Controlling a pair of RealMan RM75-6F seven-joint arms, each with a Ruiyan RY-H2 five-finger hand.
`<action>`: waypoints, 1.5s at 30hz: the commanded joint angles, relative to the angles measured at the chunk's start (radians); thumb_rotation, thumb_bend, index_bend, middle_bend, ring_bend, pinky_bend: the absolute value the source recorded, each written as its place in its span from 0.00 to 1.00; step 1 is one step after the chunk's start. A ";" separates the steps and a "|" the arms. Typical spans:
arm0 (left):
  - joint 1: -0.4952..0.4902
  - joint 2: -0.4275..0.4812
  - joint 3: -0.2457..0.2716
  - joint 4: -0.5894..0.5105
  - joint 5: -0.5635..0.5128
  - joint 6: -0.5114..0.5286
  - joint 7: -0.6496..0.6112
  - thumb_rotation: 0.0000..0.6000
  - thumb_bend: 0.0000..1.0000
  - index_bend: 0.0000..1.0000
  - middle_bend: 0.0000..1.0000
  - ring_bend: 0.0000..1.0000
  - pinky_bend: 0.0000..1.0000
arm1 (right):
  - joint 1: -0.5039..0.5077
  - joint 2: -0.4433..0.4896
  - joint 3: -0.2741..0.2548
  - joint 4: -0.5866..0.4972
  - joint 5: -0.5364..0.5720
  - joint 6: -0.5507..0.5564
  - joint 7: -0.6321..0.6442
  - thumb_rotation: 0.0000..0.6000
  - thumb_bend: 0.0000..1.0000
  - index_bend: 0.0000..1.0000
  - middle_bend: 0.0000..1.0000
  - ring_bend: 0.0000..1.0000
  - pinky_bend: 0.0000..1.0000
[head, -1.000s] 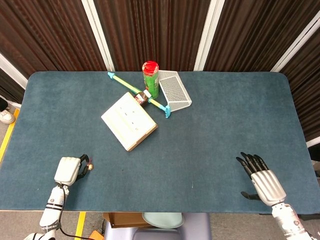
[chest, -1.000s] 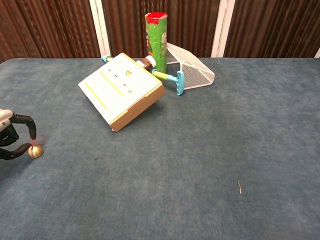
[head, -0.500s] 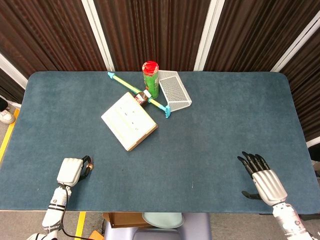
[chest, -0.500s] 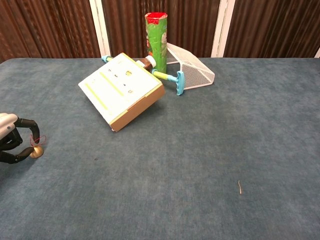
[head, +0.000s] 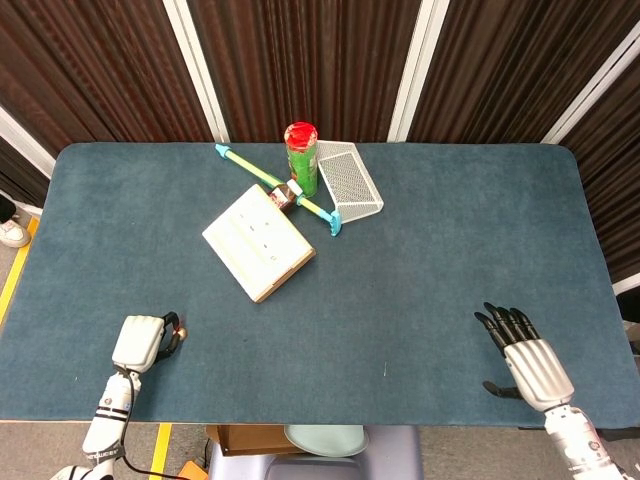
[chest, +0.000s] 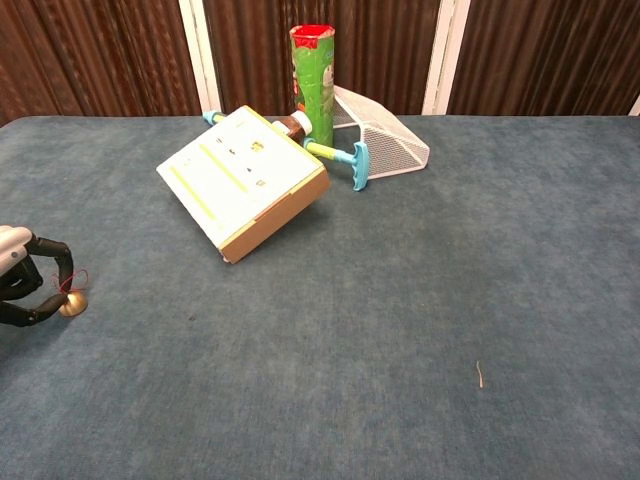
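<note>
My left hand (head: 140, 342) sits near the table's front left corner, and in the chest view the left hand (chest: 25, 285) shows at the left edge. Its dark fingers curl around a small gold bell (chest: 70, 305) with a red string; the bell (head: 182, 331) rests on the blue tabletop, pinched between fingertip and thumb. My right hand (head: 525, 360) lies at the front right with fingers spread and nothing in it; the chest view does not show it.
A flat white-and-tan box (head: 259, 241) lies left of centre. Behind it stand a green tube can with a red lid (head: 302, 160), a tipped white wire basket (head: 348, 180), a cyan-and-yellow stick (head: 318, 210) and a small brown bottle (head: 283, 195).
My left hand has stayed almost where it was. The right hand has barely moved.
</note>
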 joint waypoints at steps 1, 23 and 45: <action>-0.001 -0.001 0.000 0.003 -0.003 -0.002 -0.003 1.00 0.42 0.58 1.00 1.00 1.00 | 0.000 -0.001 0.000 -0.001 -0.002 0.001 -0.002 1.00 0.18 0.00 0.00 0.00 0.00; -0.005 -0.026 -0.004 0.064 0.011 0.035 -0.032 1.00 0.43 0.69 1.00 1.00 1.00 | 0.005 -0.003 0.002 -0.001 0.000 -0.006 0.001 1.00 0.18 0.00 0.00 0.00 0.00; -0.015 0.062 -0.038 -0.023 0.028 0.080 -0.104 1.00 0.46 0.71 1.00 1.00 1.00 | 0.009 -0.007 -0.005 -0.001 -0.016 -0.008 0.016 1.00 0.18 0.00 0.00 0.00 0.00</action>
